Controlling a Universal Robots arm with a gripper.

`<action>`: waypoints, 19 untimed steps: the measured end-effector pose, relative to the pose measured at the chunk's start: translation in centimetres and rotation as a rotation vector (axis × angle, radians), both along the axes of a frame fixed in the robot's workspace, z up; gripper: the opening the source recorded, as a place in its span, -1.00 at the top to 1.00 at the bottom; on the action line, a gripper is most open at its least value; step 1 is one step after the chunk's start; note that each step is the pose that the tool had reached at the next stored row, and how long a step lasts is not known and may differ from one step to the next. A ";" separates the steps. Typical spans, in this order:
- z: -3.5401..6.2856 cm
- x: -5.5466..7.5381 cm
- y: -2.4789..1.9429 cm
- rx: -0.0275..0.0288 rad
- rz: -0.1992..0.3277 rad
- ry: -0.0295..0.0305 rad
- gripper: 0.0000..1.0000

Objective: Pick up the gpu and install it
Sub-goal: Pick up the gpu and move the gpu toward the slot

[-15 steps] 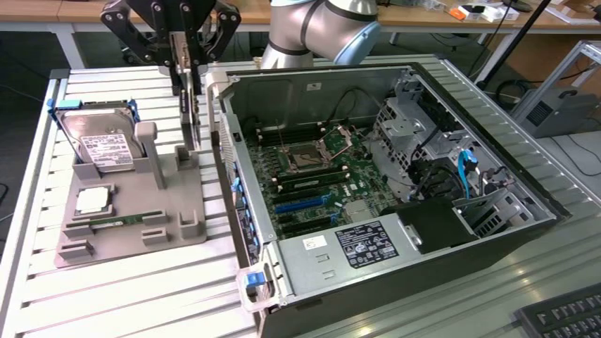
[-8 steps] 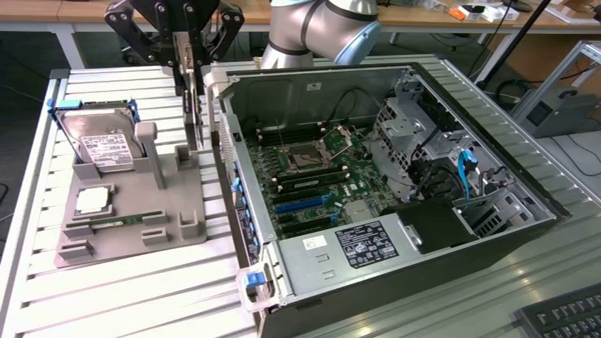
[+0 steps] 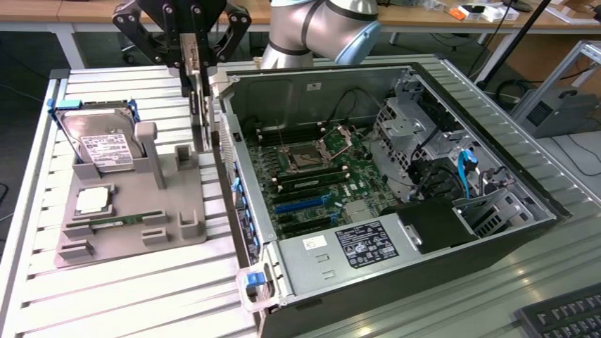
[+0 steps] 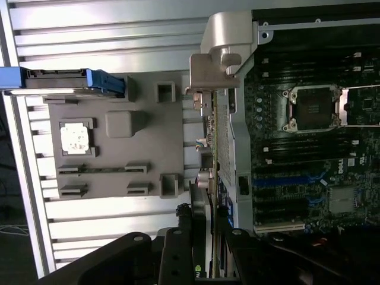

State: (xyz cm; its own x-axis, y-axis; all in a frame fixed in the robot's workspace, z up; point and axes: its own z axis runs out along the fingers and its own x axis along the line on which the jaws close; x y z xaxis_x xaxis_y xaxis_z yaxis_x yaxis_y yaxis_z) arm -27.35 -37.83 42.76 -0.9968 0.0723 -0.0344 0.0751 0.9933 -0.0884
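The gpu point(image 3: 199, 113) is a thin dark card hanging on edge from my gripper point(image 3: 193, 60), which is shut on its upper end. It hangs to the right of the grey holder tray point(image 3: 141, 211), just outside the left wall of the open computer case point(image 3: 526, 211). In the wrist view the gpu point(image 4: 215, 142) shows edge-on, with its silver metal bracket point(image 4: 224, 44) at the far end and my gripper point(image 4: 205, 237) clamped on the near end. The motherboard point(image 3: 300, 183) lies open inside the case, with blue expansion slots point(image 3: 300, 201) free.
On the holder tray a silver hard drive point(image 3: 103, 144) in a blue frame leans upright, a CPU point(image 3: 94, 201) lies flat, and a green RAM stick point(image 3: 117, 222) stands on edge. A power supply point(image 3: 362, 243) and drive cage point(image 3: 413, 134) fill the case's near and right sides. A keyboard point(image 3: 564, 317) lies at the near right.
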 end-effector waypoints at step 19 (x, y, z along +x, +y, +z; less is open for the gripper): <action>-0.05 1.9 -0.62 -0.0011 0.000 0.0000 0.47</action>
State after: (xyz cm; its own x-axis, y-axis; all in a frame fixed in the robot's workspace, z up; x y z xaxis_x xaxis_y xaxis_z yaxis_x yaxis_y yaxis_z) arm -25.46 -38.45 42.72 -0.9968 0.0722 -0.0345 0.0751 0.9932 -0.0895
